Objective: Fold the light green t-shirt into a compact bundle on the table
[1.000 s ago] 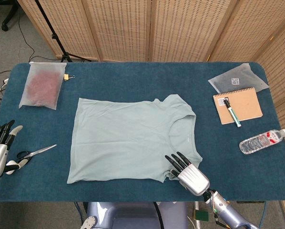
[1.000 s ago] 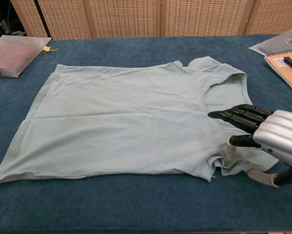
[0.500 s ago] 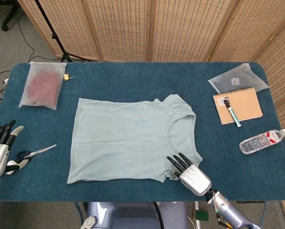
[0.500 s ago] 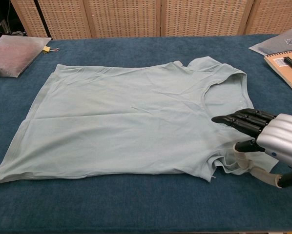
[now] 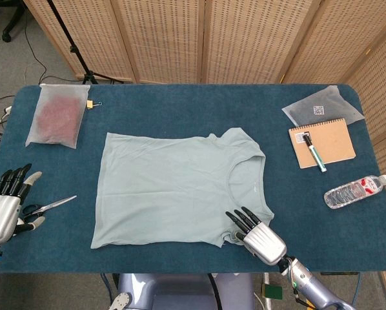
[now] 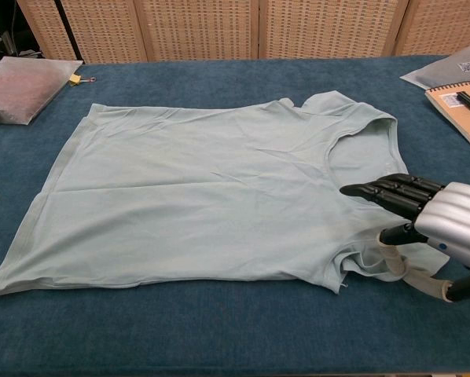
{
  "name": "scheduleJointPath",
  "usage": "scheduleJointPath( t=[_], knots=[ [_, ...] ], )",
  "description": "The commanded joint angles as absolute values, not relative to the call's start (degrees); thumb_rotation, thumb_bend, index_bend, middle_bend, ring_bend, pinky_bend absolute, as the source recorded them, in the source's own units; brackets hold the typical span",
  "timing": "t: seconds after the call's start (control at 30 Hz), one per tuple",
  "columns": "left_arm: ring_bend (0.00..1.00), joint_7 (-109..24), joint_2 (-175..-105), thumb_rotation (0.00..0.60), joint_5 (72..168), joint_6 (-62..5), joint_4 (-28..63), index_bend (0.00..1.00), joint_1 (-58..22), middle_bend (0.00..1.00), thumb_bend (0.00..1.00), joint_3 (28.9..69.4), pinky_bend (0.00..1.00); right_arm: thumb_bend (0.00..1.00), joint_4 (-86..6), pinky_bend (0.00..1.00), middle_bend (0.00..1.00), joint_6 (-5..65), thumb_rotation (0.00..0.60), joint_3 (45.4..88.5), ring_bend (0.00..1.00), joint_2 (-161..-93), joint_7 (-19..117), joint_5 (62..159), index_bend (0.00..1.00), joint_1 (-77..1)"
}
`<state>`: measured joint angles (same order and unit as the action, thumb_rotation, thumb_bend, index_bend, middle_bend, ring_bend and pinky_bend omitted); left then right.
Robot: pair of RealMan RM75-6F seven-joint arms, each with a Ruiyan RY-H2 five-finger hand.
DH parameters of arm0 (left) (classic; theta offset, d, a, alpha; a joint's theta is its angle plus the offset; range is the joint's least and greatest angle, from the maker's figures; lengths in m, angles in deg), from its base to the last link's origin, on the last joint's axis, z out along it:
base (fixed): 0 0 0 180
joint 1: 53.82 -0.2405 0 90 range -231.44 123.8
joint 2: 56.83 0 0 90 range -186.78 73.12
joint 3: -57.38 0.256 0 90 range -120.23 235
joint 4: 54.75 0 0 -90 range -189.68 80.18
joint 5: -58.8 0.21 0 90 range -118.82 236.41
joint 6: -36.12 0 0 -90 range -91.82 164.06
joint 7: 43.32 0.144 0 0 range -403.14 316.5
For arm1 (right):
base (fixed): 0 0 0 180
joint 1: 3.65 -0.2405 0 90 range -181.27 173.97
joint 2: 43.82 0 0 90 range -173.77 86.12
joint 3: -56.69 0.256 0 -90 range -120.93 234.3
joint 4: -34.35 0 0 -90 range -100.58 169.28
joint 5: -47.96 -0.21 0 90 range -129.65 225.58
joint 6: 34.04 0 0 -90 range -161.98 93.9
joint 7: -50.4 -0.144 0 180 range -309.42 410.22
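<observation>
Left hand (image 5: 6,206) hovering beside the scissors (image 5: 48,206), fingers spread, empty; right hand (image 6: 424,228) settled, unclenched, on the near sleeve of the flat shirt (image 6: 211,196): folding not begun.

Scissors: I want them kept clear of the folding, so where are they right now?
In the head view the scissors lie on the table's left edge, beside the left hand and left of the t-shirt.

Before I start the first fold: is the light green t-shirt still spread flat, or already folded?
Spread flat. The light green t-shirt lies open in one layer on the table; only the sleeve by the right hand is bunched.
</observation>
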<state>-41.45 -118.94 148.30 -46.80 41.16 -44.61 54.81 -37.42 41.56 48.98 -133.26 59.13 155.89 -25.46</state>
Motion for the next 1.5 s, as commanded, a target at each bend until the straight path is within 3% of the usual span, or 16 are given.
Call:
scheduleJointPath(
  t=[0.03,0.1,0.33,0.67,0.97,1.5],
  knots=[
    [0.0,-48.8,-123.4,0.6,159.9,-50.1,31.9,0.0,-43.0,0.0,0.0,58.2,0.0,0.52,-37.0,0.05,0.0,42.1,0.6,48.7,0.0,-133.3,57.8,156.2,0.61,-25.7],
    [0.0,-51.3,-126.4,0.6,164.0,-51.1,26.5,0.03,-42.2,0.0,0.0,59.8,0.0,0.52,-36.9,0.05,0.0,42.2,0.6,48.6,0.0,-133.2,57.0,156.2,0.61,-25.8],
    [0.0,-57.3,-137.0,0.6,170.8,-54.2,10.3,0.26,-40.8,0.0,0.0,63.6,0.0,0.55,-36.4,0.05,0.0,43.2,0.6,48.5,0.0,-133.1,55.7,156.4,0.61,-26.0],
    [0.0,-63.5,-145.7,0.6,172.3,-58.3,-3.9,0.51,-41.1,0.0,0.0,66.2,0.0,0.57,-35.8,0.05,0.0,43.5,0.6,49.0,0.0,-132.7,55.0,155.3,0.62,-26.1],
    [0.0,-69.9,-151.9,0.6,171.2,-63.2,-14.8,0.54,-42.9,0.0,0.0,67.5,0.0,0.57,-35.6,0.05,0.0,43.4,0.6,49.2,0.0,-132.8,55.2,154.9,0.62,-26.2],
    [0.0,-75.1,-158.6,0.6,167.4,-63.3,-25.4,0.54,-43.6,0.0,0.02,68.2,0.0,0.57,-35.7,0.05,0.0,43.4,0.6,49.2,0.0,-132.7,55.0,154.3,0.62,-26.3]
  ],
)
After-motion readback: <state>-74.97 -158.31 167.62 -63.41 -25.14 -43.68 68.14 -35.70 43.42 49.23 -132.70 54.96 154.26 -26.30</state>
